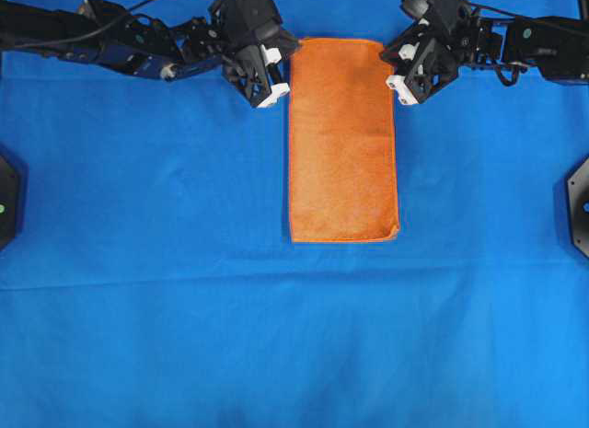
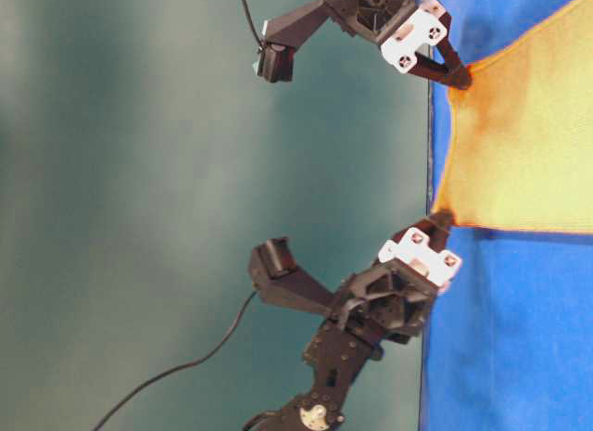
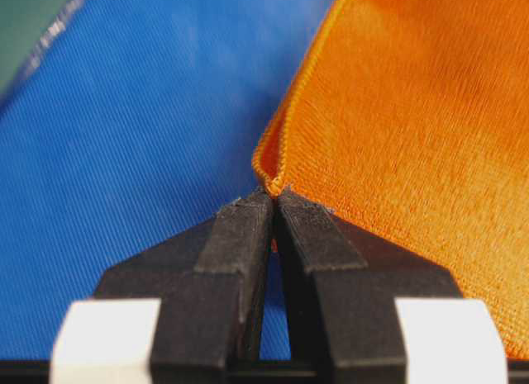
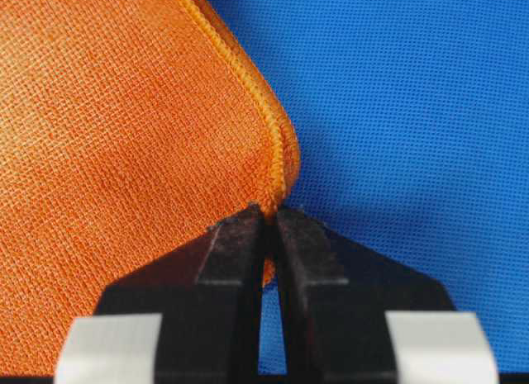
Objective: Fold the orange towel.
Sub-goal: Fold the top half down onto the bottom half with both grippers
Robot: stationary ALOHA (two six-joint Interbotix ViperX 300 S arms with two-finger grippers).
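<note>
The orange towel (image 1: pixel 342 143) lies as a tall narrow rectangle in the middle of the blue cloth, its near edge flat. My left gripper (image 1: pixel 285 75) is at the towel's far left corner. In the left wrist view the left gripper (image 3: pixel 274 194) is shut on the hemmed corner of the towel (image 3: pixel 397 111), where two layers of hem show. My right gripper (image 1: pixel 393 67) is at the far right corner. Seen from the right wrist, the right gripper (image 4: pixel 271 210) pinches the corner of the towel (image 4: pixel 124 136). At table level the towel (image 2: pixel 528 144) stretches between the two pinched corners.
A blue cloth (image 1: pixel 138 281) covers the whole table. Black fixtures sit at the left edge (image 1: pixel 7 198) and the right edge (image 1: pixel 580 202). The table's far edge (image 2: pixel 429 153) runs just behind both grippers, with a grey-green wall beyond.
</note>
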